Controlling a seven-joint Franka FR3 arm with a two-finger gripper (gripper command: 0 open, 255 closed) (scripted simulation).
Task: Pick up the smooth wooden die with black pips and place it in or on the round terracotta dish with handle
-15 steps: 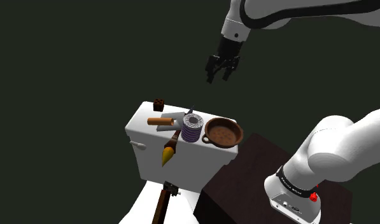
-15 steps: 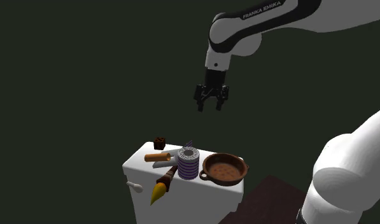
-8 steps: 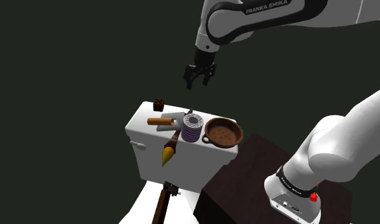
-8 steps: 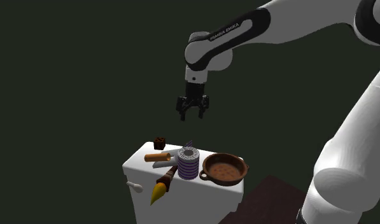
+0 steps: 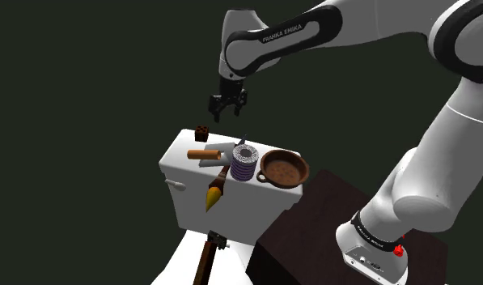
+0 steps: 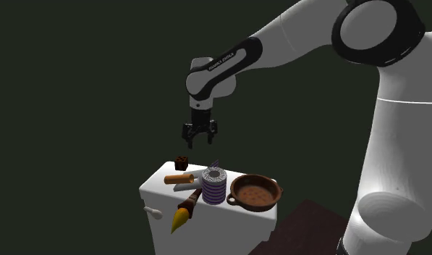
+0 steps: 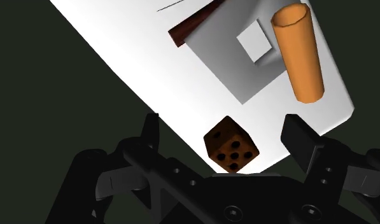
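The brown wooden die (image 5: 201, 133) (image 6: 181, 164) (image 7: 231, 144) with black pips sits at the far corner of a white toilet tank lid (image 5: 183, 151) (image 6: 158, 183). My black gripper (image 5: 226, 110) (image 6: 197, 138) (image 7: 223, 137) hangs open a short way above it, slightly to the shoulder view's right. In the wrist view the die lies between my spread fingers (image 7: 302, 142), untouched. The round terracotta dish (image 5: 283, 168) (image 6: 255, 193) with a handle rests at the lid's opposite end.
On the lid also lie an orange tube (image 5: 204, 154) (image 7: 299, 51), a grey flat plate (image 7: 246, 56), a purple striped spool (image 5: 244, 164) (image 6: 214, 185) and a yellow-tipped brush (image 5: 214, 193) (image 6: 183, 212). The dark stand (image 5: 312, 235) is at lower right.
The gripper has travelled left and down, from high above the dish end to just above the die. It stayed open. Nothing on the lid moved.
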